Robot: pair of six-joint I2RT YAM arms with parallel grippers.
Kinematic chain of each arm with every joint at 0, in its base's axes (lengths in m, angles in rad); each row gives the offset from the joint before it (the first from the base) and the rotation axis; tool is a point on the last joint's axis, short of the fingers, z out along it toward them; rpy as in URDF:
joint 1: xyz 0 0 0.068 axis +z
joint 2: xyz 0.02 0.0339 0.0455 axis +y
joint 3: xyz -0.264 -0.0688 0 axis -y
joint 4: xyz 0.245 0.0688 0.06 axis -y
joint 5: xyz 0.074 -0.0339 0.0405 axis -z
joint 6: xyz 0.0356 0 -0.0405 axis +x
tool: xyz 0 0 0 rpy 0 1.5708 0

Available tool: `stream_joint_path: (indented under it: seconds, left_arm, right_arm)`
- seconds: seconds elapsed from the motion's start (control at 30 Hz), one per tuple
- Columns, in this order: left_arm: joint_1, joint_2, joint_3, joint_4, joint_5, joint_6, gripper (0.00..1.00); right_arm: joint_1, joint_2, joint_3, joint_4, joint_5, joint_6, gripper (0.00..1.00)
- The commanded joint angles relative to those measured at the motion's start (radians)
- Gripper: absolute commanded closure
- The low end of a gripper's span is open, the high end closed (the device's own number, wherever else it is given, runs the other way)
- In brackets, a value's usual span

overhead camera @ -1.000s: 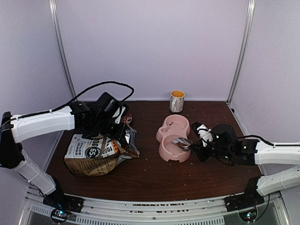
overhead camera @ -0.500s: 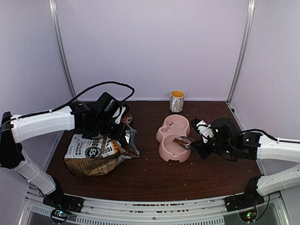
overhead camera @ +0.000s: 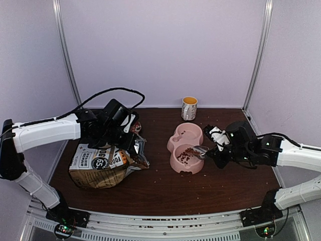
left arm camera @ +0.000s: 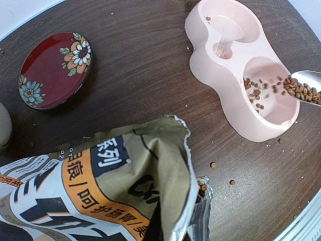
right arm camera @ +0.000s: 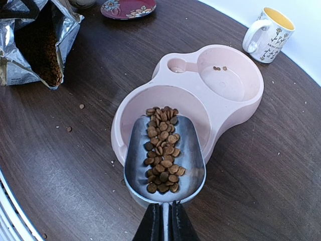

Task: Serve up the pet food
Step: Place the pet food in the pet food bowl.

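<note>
Two readable prints: "65" on the bag (overhead camera: 100, 163), "MOM" on the mug (right arm camera: 268, 27). Right tool (right arm camera: 161, 226) pinches the handle of the scoop (right arm camera: 188, 150), loaded with kibble (right arm camera: 161, 145), above the bowl (right arm camera: 220, 115); left tool (overhead camera: 125, 134) pressed together by the bag.

Brown kibble (right arm camera: 161, 150), silver scoop (right arm camera: 193, 149), pink double bowl (right arm camera: 225, 123).

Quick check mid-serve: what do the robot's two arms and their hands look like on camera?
Both arms are white tubular links with black joints: left arm, right arm. A black cable loops off the left arm. The left hand and right hand are black blocks with white patches; the right hand's fingers are slim, black, tapered.
</note>
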Motion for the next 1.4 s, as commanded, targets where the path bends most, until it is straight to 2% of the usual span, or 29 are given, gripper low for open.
stream_joint_path:
  seconds: [0.0,0.53,0.97,1.17,1.37]
  left_arm:
    - [0.006,-0.026,0.021,0.146,-0.026,0.016,1.0]
    - [0.006,-0.003,0.054,0.156,-0.013,0.038,1.0]
    - [0.006,-0.024,0.032,0.146,-0.02,0.027,1.0]
    - [0.006,0.014,0.069,0.15,-0.003,0.043,1.0]
    - [0.006,0.015,0.066,0.147,-0.001,0.04,1.0]
  right_arm:
    - [0.006,-0.002,0.029,-0.026,0.001,-0.022,1.0]
    - [0.007,-0.088,0.015,-0.063,0.032,0.003,1.0]
    - [0.006,-0.035,0.01,-0.033,0.025,0.0,1.0]
    - [0.007,-0.005,0.078,-0.12,0.031,-0.009,1.0]
    - [0.006,0.101,0.211,-0.287,-0.01,-0.021,1.0]
